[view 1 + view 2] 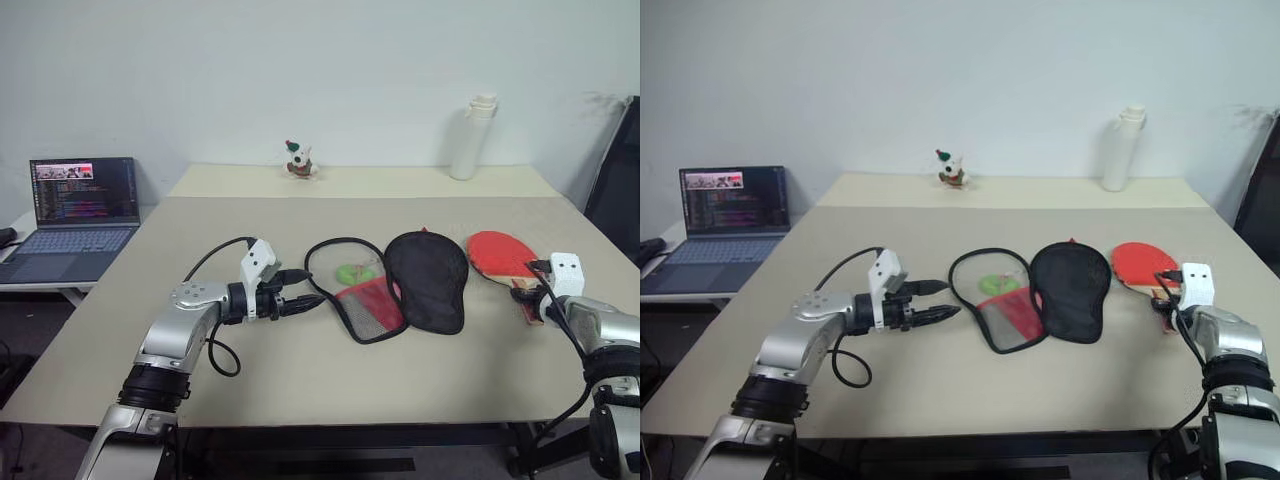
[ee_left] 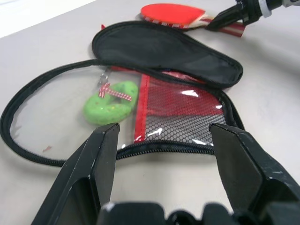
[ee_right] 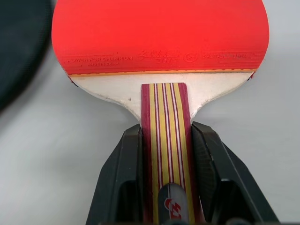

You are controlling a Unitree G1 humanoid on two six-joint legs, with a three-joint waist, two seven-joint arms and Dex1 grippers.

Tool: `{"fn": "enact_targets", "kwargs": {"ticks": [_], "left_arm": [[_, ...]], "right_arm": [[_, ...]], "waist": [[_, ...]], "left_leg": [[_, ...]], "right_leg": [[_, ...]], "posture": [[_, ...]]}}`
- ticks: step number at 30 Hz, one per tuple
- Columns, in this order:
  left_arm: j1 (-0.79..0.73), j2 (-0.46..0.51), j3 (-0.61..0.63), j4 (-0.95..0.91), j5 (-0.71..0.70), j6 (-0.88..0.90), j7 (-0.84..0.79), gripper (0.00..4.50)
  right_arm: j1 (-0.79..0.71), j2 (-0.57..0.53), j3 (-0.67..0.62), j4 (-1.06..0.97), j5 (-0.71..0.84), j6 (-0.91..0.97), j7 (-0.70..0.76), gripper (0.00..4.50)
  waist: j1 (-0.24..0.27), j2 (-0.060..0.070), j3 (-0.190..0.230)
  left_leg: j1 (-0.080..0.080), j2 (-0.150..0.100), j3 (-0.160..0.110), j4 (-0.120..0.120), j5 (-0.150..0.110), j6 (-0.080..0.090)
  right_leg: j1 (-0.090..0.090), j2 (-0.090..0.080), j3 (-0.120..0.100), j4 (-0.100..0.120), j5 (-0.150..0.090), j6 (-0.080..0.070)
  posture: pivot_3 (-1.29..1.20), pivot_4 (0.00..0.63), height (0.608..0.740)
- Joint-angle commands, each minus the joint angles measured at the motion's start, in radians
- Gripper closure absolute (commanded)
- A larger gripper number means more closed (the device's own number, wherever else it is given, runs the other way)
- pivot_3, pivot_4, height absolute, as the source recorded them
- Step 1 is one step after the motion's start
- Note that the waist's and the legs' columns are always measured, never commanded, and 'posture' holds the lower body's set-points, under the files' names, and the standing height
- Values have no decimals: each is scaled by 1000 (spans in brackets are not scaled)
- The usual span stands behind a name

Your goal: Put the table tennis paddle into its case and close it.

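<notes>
The table tennis paddle (image 3: 159, 33) lies red face up on the table's right side, its striped wooden handle (image 3: 166, 122) toward me. My right gripper (image 3: 166, 129) is shut on that handle, one black finger pressed to each side. Left of the paddle, the case (image 1: 428, 280) lies unzipped and spread flat: a black flap, and beside it a clear and red mesh half (image 1: 370, 305) with a green trinket (image 2: 110, 102) inside. My left gripper (image 1: 312, 297) hovers open at the left edge of the case, pointing at it and holding nothing.
An open laptop (image 1: 80, 205) sits on a side desk at the far left. A white bottle (image 1: 472, 138) and a small toy figure (image 1: 298, 160) stand at the table's back. A dark object (image 1: 620, 190) rises beyond the right edge.
</notes>
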Motion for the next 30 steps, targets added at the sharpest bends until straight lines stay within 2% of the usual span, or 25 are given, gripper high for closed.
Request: {"fn": "enact_targets", "kwargs": {"ticks": [1, 5, 8, 12, 15, 19, 30], "left_arm": [[5, 12, 31, -33, -12, -15, 6, 1170], [17, 7, 30, -42, -13, -13, 12, 1170], [18, -1, 24, -44, -12, -13, 16, 1170], [11, -6, 18, -40, -12, -13, 15, 1170], [7, -8, 16, -37, -10, -14, 14, 1170], [6, -11, 14, -39, -9, -13, 14, 1170], [27, -3, 19, -62, -10, -7, 19, 1170]], "right_arm": [[-7, -3, -82, -298, 73, 102, -60, 3424], [18, 114, -121, -687, 180, 338, -172, 3424], [55, 289, -125, -899, 228, 482, -285, 3424], [118, 521, -88, -1058, 236, 573, -416, 3424], [156, 609, -50, -1080, 205, 561, -467, 3424], [181, 648, -11, -1038, 166, 511, -492, 3424], [177, 598, 25, -891, 74, 381, -472, 3424]], "waist": [[-1, 2, 1], [-7, 3, 1], [-5, 3, 1], [3, 3, 1], [8, 3, 1], [8, 3, 1], [-1, 3, 1]], "left_leg": [[-1, 0, 0, 0, 0, 0], [-2, 2, 0, -2, 0, 0], [-2, 6, -2, -2, 0, 0], [-3, 8, -4, -2, 0, 0], [-6, 3, -3, -1, 0, 0], [-14, -2, -2, 3, 0, 0], [-13, 0, -3, 1, 0, 0]], "right_leg": [[-2, 0, 0, 0, 0, 0], [-5, 1, 0, 2, 0, 0], [-6, 2, -2, 3, 0, 0], [-6, 4, -3, 4, 0, -1], [-9, 2, -3, 4, 0, -1], [-13, -1, -2, 0, 2, 3], [-13, 1, -3, 2, 2, 2]], "posture": [[0, 150, 740], [0, 150, 740], [0, 150, 740], [0, 150, 740], [0, 150, 740], [0, 150, 740], [0, 150, 740]]}}
